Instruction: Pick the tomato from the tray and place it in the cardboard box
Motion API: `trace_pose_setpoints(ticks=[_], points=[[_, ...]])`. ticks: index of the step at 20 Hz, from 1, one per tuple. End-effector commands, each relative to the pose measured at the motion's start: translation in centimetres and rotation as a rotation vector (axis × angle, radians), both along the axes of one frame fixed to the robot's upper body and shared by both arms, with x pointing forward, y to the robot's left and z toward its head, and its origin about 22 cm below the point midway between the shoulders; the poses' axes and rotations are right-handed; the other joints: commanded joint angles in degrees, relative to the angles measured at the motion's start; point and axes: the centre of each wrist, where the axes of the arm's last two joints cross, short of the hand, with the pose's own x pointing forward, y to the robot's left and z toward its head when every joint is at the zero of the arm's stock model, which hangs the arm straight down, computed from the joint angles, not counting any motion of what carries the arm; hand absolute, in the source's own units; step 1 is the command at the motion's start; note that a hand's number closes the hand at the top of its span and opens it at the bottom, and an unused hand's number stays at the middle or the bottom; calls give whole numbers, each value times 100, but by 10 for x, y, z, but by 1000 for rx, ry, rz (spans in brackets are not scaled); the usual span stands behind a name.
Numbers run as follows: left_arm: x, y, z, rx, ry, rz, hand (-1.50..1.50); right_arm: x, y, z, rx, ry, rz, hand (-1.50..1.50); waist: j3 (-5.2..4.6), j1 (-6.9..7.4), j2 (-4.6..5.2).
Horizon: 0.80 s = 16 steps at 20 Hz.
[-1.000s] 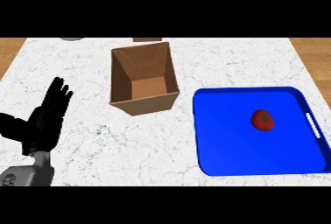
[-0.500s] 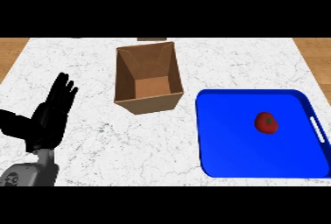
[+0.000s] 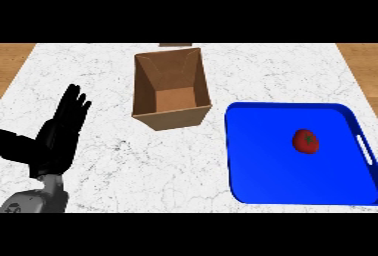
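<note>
at the lower left of the desk (image 3: pixel 258 75) the left hand (image 3: pixel 55 137) rests with fingers straight and spread, holding nothing. the tomato (image 3: pixel 306 141) lies on the blue tray (image 3: pixel 258 165), well apart from the open cardboard box (image 3: pixel 171 90).

White marble counter (image 3: pixel 244 75) fills my view. Wooden floor (image 3: pixel 15 55) shows past its far left and right corners.
</note>
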Motion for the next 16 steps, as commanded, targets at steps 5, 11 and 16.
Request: trace_pose_setpoints(ticks=[5,11,16], points=[[-4,-21,-14,0,-3,-6,0,21,45,30,39,6,39,-150,4,-10,2],[16,2,-7,-7,9,6,0,48,49,17,15,99,-22,-150,6,2,11],[2,-4,-1,-6,15,-16,0,53,69,-12,68,115,15,-150,7,0,5]])
